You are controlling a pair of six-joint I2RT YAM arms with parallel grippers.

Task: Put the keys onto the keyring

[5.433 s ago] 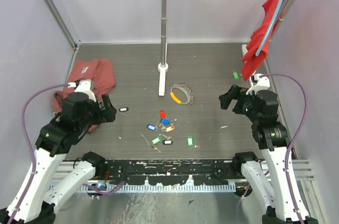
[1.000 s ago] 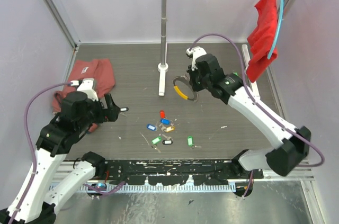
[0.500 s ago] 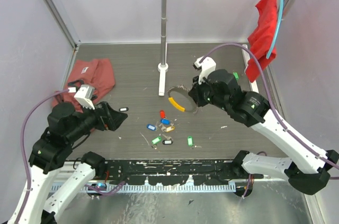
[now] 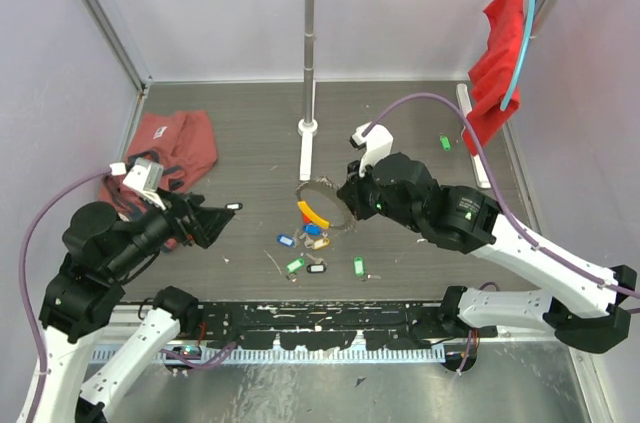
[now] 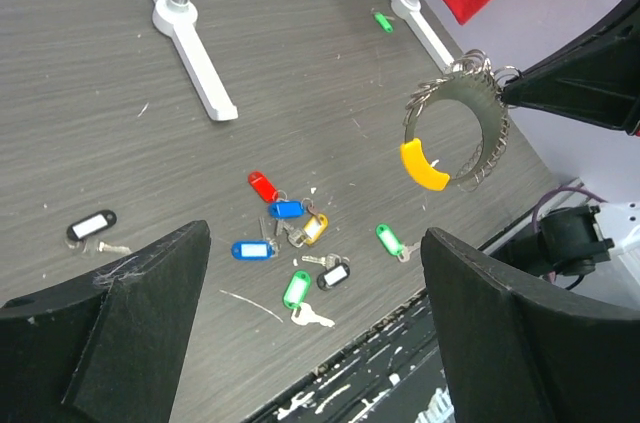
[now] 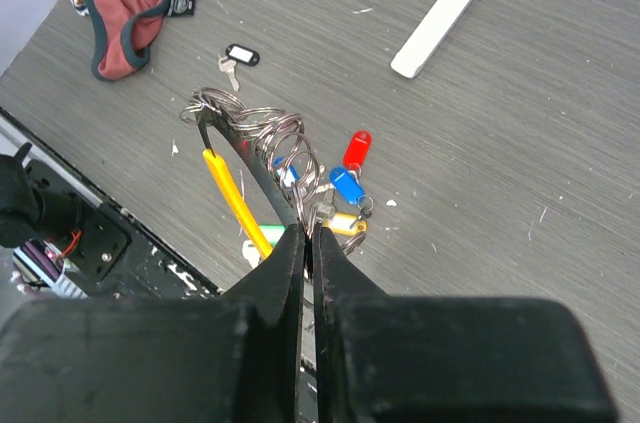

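Above the scattered colour-tagged metal keys [image 4: 308, 236], we note the right gripper [image 6: 305, 233] pinched tight on the large silvery coiled keyring [image 4: 318, 205] with its yellow section, clear of the grey table [image 4: 400, 133]; left gripper [image 5: 315, 233] gapes wide, empty.

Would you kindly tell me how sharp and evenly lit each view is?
Top external: even, soft light, faint shadows. Left wrist: left fingers are dark, featureless wedges up close; keyring and keys look crisp. Right wrist: right fingers fill the bottom, dark, little detail.
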